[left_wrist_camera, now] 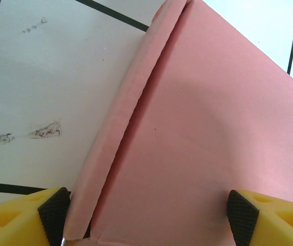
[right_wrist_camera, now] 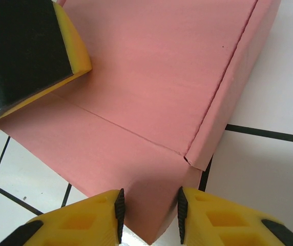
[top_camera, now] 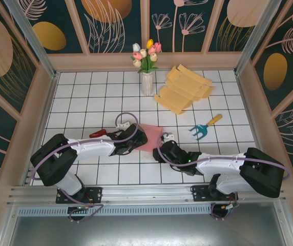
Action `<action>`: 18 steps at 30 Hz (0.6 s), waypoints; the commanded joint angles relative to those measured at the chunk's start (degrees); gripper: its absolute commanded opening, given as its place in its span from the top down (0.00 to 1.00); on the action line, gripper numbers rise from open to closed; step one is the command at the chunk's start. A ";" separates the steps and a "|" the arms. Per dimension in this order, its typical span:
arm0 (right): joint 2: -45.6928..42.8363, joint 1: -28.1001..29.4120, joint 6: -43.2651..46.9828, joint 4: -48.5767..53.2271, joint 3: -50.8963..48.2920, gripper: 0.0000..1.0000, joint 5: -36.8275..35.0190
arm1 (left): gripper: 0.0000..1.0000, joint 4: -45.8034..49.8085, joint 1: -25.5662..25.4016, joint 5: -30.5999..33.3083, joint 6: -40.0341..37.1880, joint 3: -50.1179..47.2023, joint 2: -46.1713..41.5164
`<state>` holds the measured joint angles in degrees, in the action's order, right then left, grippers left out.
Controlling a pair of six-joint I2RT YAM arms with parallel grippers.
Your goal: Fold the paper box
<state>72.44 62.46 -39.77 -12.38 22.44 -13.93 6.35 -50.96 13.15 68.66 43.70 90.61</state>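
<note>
The pink paper box (top_camera: 150, 134) lies flat on the white tiled table between my two grippers. In the left wrist view the box (left_wrist_camera: 203, 128) has a side wall folded up along its left edge. My left gripper (left_wrist_camera: 149, 219) stands open and wide across it, one pad by that wall and the other over the pink panel. My right gripper (right_wrist_camera: 149, 212) is part open around the near corner of the box (right_wrist_camera: 151, 82), with the pink card in the gap between its pads. The left gripper's finger (right_wrist_camera: 23, 51) rests on the box's far side in the right wrist view.
A white vase of tulips (top_camera: 146, 77) and a pile of flat yellow box blanks (top_camera: 185, 89) stand at the back. A teal hand fork with a wooden handle (top_camera: 204, 128) lies to the right, and a red-handled tool (top_camera: 98, 132) lies by the left arm. Patterned walls enclose the table.
</note>
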 commanded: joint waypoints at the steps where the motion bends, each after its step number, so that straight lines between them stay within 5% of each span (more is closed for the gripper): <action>1: 0.37 0.84 -0.01 -3.82 -0.80 0.66 2.33 | 0.19 3.42 0.06 1.92 0.42 -1.08 2.20; 18: 2.17 1.18 1.01 -6.61 -1.24 0.67 4.33 | 0.18 4.30 0.00 2.50 0.39 -0.37 3.52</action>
<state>74.06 62.46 -39.38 -15.97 21.65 -13.80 6.37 -51.03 14.63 68.64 43.83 91.02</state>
